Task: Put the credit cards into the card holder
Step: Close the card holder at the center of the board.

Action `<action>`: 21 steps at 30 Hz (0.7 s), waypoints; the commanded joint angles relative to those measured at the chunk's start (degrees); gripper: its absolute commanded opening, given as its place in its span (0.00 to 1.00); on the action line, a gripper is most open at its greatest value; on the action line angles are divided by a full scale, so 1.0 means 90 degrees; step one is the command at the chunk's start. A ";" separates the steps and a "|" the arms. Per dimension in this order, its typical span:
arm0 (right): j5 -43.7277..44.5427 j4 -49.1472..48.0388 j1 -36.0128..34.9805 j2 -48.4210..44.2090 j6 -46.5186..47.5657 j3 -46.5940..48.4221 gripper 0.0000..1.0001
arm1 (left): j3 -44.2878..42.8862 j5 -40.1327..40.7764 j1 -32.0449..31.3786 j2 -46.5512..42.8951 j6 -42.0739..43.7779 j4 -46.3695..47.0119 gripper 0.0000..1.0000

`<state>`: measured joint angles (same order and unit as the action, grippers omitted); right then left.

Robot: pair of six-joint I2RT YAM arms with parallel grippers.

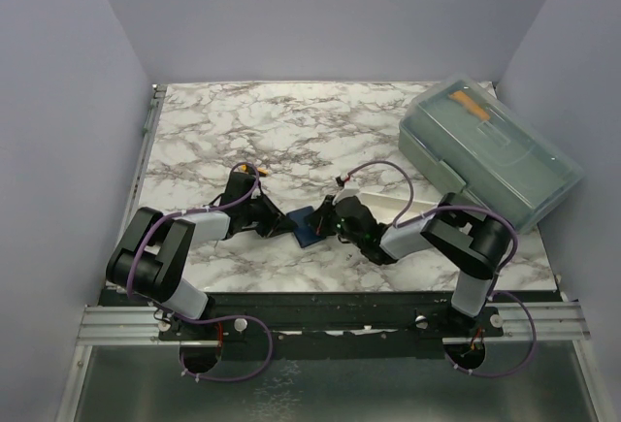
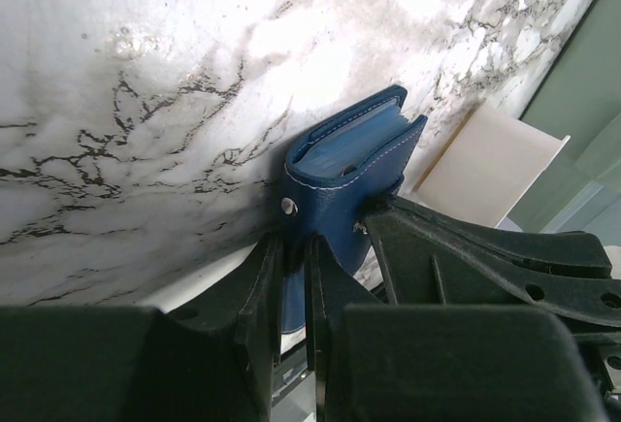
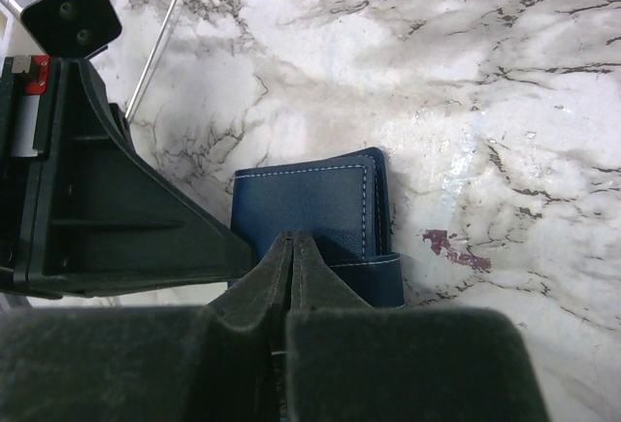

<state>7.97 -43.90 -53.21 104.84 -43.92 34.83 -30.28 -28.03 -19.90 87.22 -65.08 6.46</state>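
The card holder (image 1: 307,227) is a navy folded wallet lying on the marble between the two grippers. In the left wrist view it (image 2: 351,165) shows its snap dot and a pale bluish layer between its leaves; I cannot tell whether that is a card. No credit card shows on its own. My left gripper (image 1: 287,222) (image 2: 295,247) is shut on the wallet's near edge. My right gripper (image 1: 326,224) (image 3: 293,241) is shut, its tips resting on the wallet's top face (image 3: 306,199).
A white tray (image 1: 412,211) (image 2: 495,165) lies under the right arm. A large grey-green translucent box (image 1: 490,150) holding an orange strip stands at the back right. A screwdriver (image 1: 258,172) (image 3: 155,44) lies behind the left gripper. A small red stain (image 3: 451,246) marks the marble.
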 commanded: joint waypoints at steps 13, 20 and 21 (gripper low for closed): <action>0.1584 0.4035 -0.1250 0.1123 -0.0995 -0.0159 0.00 | -0.0136 0.0132 0.0009 -0.0174 -0.0184 0.0244 0.06; 0.1981 0.4109 -0.1574 0.1635 -0.1200 -0.0077 0.00 | -0.0086 0.0235 0.0013 -0.0433 -0.0374 0.0235 0.06; 0.1967 0.4044 -0.1580 0.1685 -0.1219 -0.0134 0.00 | -0.0092 0.0263 0.0014 -0.0466 -0.0379 0.0218 0.06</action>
<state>33.47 -38.22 -63.00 108.81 -54.50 40.29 -30.28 -27.57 -19.97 86.56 -65.98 5.45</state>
